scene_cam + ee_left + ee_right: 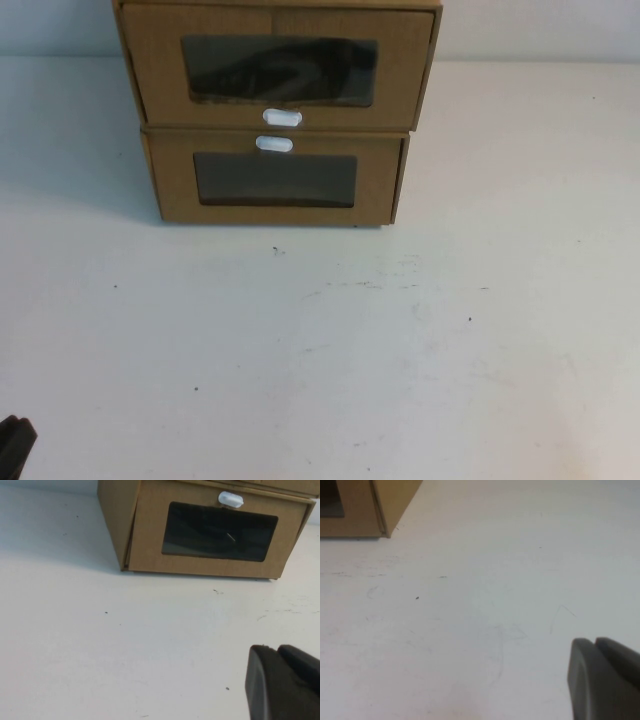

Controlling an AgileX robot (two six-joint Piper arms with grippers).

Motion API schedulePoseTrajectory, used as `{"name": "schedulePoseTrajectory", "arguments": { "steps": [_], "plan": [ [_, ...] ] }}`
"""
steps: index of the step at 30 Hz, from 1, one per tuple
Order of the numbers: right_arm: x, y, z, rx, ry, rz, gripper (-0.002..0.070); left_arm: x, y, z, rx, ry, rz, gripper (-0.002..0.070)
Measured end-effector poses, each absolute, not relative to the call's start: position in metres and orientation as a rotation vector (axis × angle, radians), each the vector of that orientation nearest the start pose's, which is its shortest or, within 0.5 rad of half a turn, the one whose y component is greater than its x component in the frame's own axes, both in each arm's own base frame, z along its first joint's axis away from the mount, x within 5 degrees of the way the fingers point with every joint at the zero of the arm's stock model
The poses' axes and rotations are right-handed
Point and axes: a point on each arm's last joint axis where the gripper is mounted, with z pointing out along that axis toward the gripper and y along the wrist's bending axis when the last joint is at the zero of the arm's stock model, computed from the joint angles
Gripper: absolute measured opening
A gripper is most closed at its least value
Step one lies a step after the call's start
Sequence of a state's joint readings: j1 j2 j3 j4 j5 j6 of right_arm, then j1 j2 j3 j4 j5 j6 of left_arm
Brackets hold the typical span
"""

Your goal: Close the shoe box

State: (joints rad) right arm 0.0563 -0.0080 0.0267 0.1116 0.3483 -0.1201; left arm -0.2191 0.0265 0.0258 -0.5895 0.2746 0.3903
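Observation:
Two brown cardboard shoe boxes with dark windows and white handles stand stacked at the table's far middle. The upper box (280,65) has its front flap shut, flush in its frame. The lower box also shows in the left wrist view (210,535), where a thin gap runs along its flap's side edge, and its corner shows in the right wrist view (385,502). My left gripper (276,648) is shut and empty, low near the table's front left corner (15,445). My right gripper (594,640) is shut and empty, over bare table, well short of the boxes.
The white table (330,350) stretches between the boxes and both grippers, with only small specks and scuff marks on it. A pale wall rises behind the boxes.

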Motion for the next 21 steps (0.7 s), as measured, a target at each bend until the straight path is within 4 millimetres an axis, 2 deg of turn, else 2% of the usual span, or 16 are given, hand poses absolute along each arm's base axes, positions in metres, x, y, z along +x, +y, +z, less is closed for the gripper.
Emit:
{"name": "schedulePoseTrajectory", "arguments": {
  "steps": [7, 11, 15, 21],
  "plan": [
    [0.053, 0.007, 0.173, -0.091, 1.847, 0.066, -0.0011, 0.053, -0.025, 0.182, 0.161, 1.773, -0.403, -0.0002],
    [0.053, 0.007, 0.173, -0.091, 1.847, 0.066, -0.0011, 0.056, -0.019, 0.187, 0.283, 1.688, -0.187, -0.0002],
    [0.053, 0.007, 0.173, -0.092, 1.847, 0.065, -0.0011, 0.056, -0.011, 0.192, 0.291, 1.618, -0.005, -0.0002],
    [0.053, 0.007, 0.174, -0.092, 1.845, 0.066, -0.0011, 0.053, -0.006, 0.175, 0.258, 1.81, 0.047, -0.0002]
  ]
}}
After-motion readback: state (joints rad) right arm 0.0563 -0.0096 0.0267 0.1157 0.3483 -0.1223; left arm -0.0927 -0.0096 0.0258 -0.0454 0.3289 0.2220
